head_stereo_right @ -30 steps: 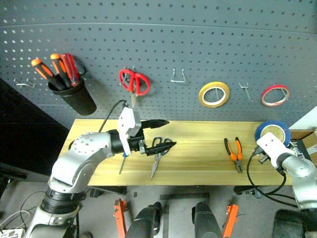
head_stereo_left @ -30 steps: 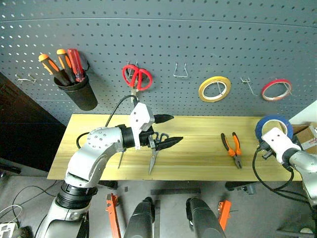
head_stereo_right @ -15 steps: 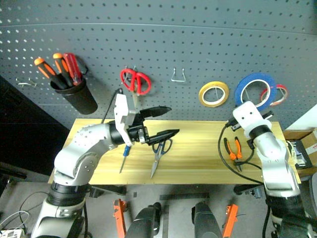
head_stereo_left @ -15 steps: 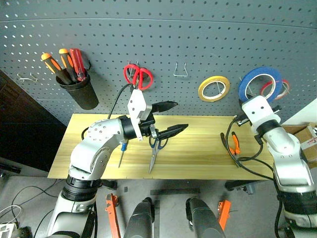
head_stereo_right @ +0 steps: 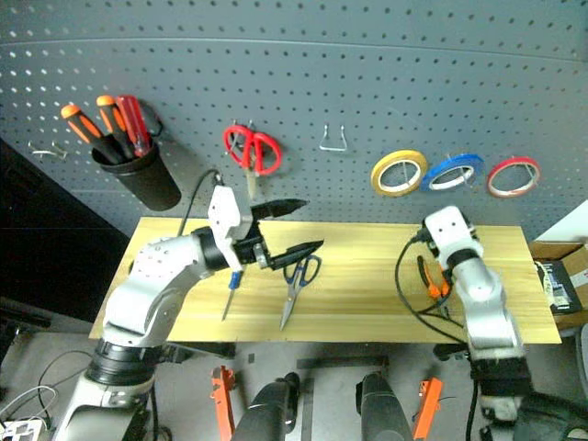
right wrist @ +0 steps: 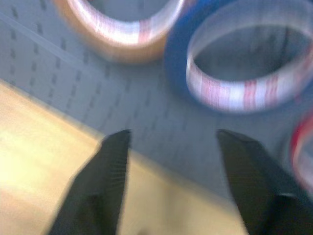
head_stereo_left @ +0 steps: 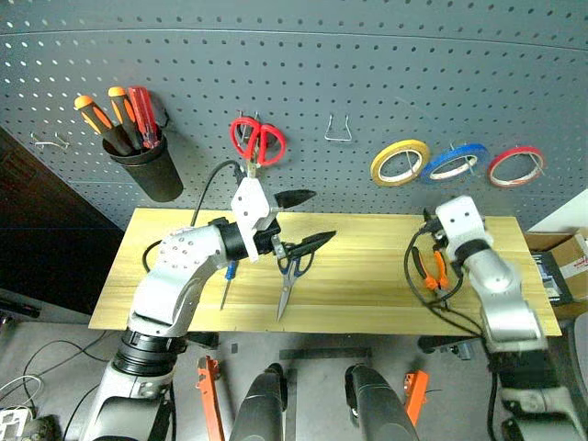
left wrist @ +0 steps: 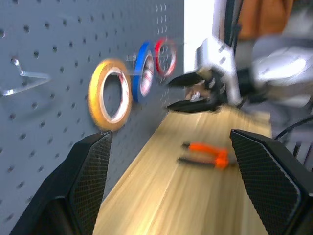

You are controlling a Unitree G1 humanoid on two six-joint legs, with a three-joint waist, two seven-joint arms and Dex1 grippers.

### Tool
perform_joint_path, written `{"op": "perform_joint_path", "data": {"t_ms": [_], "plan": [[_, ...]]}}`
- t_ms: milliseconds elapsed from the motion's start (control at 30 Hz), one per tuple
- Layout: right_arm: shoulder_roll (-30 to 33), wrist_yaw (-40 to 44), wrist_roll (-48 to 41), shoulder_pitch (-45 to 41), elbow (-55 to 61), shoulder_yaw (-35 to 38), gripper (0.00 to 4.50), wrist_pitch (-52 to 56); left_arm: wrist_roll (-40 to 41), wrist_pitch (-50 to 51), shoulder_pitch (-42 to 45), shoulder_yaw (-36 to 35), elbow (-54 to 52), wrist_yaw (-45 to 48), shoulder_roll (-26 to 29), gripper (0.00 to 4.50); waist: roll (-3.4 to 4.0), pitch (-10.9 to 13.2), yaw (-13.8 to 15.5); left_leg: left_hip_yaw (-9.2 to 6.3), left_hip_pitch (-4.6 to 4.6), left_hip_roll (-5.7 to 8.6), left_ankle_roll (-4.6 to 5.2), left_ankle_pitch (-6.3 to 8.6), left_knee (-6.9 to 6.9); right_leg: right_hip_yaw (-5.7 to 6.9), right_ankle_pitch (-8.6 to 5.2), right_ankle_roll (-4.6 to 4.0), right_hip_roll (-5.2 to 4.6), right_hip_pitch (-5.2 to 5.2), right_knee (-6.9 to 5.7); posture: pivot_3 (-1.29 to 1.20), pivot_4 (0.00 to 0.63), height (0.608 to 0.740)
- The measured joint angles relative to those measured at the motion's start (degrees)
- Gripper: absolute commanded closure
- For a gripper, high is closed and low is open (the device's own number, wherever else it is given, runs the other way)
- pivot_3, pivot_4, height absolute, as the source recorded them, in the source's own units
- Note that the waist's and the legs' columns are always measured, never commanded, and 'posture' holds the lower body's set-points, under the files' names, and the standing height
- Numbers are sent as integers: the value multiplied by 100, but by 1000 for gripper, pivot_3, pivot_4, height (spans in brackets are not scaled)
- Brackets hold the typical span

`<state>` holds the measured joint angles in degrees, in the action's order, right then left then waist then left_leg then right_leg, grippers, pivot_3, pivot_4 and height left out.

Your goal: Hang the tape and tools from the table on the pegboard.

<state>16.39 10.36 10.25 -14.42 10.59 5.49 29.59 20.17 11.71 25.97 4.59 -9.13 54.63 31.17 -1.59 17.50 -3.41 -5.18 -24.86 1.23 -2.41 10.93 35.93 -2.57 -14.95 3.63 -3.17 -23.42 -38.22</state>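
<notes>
Blue tape (head_stereo_left: 454, 163) hangs on pegboard (head_stereo_left: 367, 83) hook; right tool (left wrist: 188, 94) below at 6 o'clock, open, empty. Left tool (head_stereo_left: 307, 220) open over scissors (head_stereo_left: 291, 276); pliers likely next.

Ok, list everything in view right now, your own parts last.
Pegboard: one, dark grey, behind table.
Table: one, light wood.
Blue tape: one, hanging between yellow tape and red tape.
Red scissors: one, hanging.
Black cup: one, holding three orange and red screwdrivers.
Empty hooks: two, metal.
Dark scissors, blue screwdriver, orange pliers: on table.
Left end effector: open, empty.
Right end effector: open, empty.
</notes>
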Motion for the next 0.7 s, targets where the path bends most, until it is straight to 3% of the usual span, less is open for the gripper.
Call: {"op": "perform_joint_path", "data": {"t_ms": [33, 133, 233, 500, 700], "plan": [[-199, -27, -96, 85, 227, 28, 83, 573, -55, -117, -44, 3, 144, 136, 116, 408, 2, -1, -15, 2, 0, 1, 0, 0, 1, -2, 2, -3, 0, -1, 0, -83, 243, 740], [-661, 28, -577, 114, 785, 225, 83, 1805, -216, -338, -81, 85, 631, 638, 454, 408, 4, -2, -38, 6, 2, 2, -1, -10, 4, -1, 4, -6, 1, -1, 2, -89, 241, 740], [-604, 26, -702, -87, 740, 254, 83, 2417, -213, -345, -50, 85, 905, 1002, 560, 408, 3, -4, -41, 8, 3, 1, 7, -26, 5, 3, 23, -7, 1, 1, 9, -86, 240, 740], [-44, -102, -686, -677, -1083, 245, 83, 2276, -217, -423, 68, 93, 1028, 1362, 574, 408, 0, -13, -13, 18, 3, 4, 10, -36, 0, 5, 35, -10, 1, -1, 9, -65, 225, 740], [-3, -53, -754, -1016, -2158, 226, 83, 1864, -216, -404, -22, 104, 907, 1343, 558, 408, 0, -16, -82, 21, 3, 5, 10, -36, -3, 4, 39, -15, 4, -5, 3, -56, 216, 740]]}}
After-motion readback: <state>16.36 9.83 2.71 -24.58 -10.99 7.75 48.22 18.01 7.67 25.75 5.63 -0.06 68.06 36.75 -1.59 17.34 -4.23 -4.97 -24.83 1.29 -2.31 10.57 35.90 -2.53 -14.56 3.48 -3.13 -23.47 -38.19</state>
